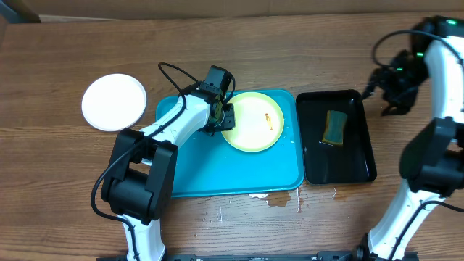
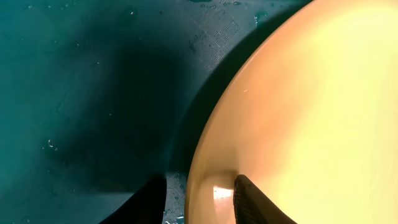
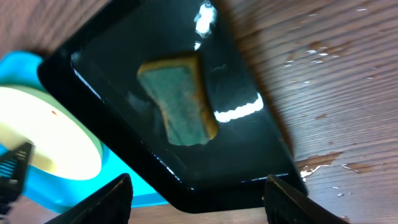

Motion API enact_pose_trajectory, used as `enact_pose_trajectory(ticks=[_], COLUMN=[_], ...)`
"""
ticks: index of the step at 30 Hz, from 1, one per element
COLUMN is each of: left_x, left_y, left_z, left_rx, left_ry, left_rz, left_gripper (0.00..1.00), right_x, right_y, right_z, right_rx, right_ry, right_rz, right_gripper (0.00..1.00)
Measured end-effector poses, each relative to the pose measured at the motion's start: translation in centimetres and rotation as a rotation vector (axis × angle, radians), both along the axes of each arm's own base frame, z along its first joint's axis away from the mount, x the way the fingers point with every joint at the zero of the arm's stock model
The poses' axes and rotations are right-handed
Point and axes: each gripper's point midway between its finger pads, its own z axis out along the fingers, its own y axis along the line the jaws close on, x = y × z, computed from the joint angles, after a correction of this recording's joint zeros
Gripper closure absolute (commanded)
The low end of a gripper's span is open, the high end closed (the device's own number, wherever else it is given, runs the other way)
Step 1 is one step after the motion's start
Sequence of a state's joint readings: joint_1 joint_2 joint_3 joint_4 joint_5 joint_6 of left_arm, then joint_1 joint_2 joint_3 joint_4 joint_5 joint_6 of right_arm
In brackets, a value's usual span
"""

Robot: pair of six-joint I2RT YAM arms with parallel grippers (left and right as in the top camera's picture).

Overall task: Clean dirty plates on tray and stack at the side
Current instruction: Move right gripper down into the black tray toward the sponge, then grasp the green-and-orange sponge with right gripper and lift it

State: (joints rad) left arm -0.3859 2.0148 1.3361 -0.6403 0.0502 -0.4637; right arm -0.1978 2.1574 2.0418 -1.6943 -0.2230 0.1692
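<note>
A pale yellow-green plate [image 1: 253,122] with a small orange smear [image 1: 270,119] lies at the back of the turquoise tray [image 1: 217,170]. My left gripper [image 1: 223,116] sits at the plate's left rim. In the left wrist view the left gripper [image 2: 199,186] is open and straddles that rim: one finger [image 2: 146,202] is over the wet tray [image 2: 74,93], the other [image 2: 252,202] rests over the plate [image 2: 311,112]. A white plate [image 1: 114,102] lies on the table left of the tray. My right gripper [image 1: 395,90] hangs open and empty beyond the black tray's far right corner.
The narrow black tray [image 1: 362,156] holds water and a green-yellow sponge [image 1: 335,127], also seen as the sponge [image 3: 180,102] in the right wrist view. Water drops lie on the wood by the tray's front edge [image 1: 279,199].
</note>
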Motion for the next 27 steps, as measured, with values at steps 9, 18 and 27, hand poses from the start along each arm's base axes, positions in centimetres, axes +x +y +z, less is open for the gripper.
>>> enact_pose_trajectory(ticks=[9, 18, 27], left_x=[0.0, 0.0, 0.0], left_y=[0.0, -0.1, -0.1], left_z=[0.0, 0.0, 0.0], left_rx=[-0.002, -0.003, -0.003], left_ry=[0.000, -0.001, -0.001], left_rz=[-0.001, -0.001, -0.001], left_gripper=[0.61, 0.61, 0.60], right_x=[-1.4, -1.5, -3.5], right_y=[4.9, 7.2, 5.5], right_z=[-3.7, -9.0, -10.9], right_rx=[-0.079, -0.207, -0.312], right_ry=[0.079, 0.050, 0.122], right_rz=[0.153, 0.244, 0.229], right_gripper=[0.31, 0.27, 0.28])
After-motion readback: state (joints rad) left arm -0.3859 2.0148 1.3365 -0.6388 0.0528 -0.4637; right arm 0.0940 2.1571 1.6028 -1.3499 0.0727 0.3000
